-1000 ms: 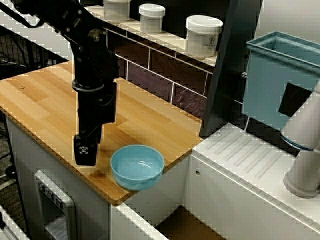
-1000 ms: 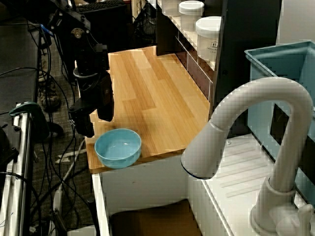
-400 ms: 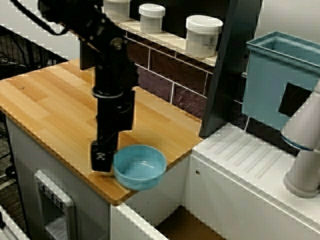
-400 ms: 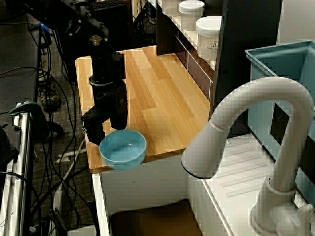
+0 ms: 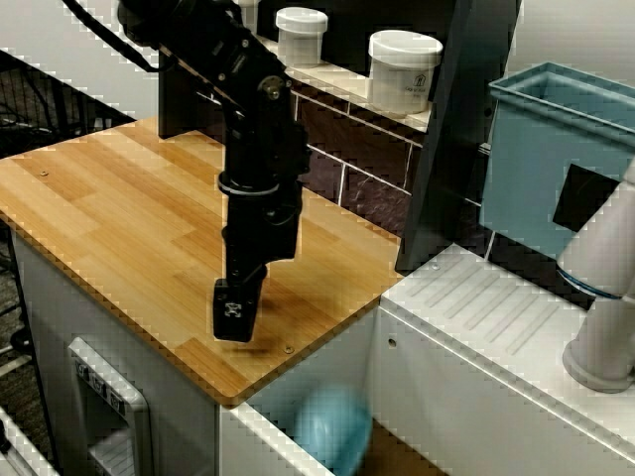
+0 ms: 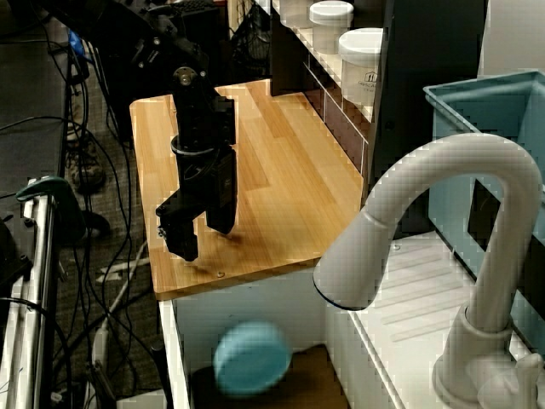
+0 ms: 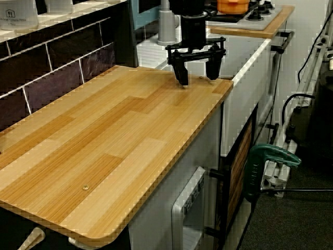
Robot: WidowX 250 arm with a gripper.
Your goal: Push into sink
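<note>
Blue bowl [image 6: 250, 358] inside sink [image 6: 306, 379].

Wooden counter [image 7: 104, 151] backed by dark tiled wall [image 7: 57, 62].

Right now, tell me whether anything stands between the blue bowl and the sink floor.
Nothing visible does. The blue bowl is blurred, already off the wooden counter and inside the sink opening. The tool stands open above the counter edge, apart from it.

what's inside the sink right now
A blurred blue bowl shows in the sink opening, apparently tipped on its side, below the wooden counter edge. Most of the basin is out of frame.
</note>
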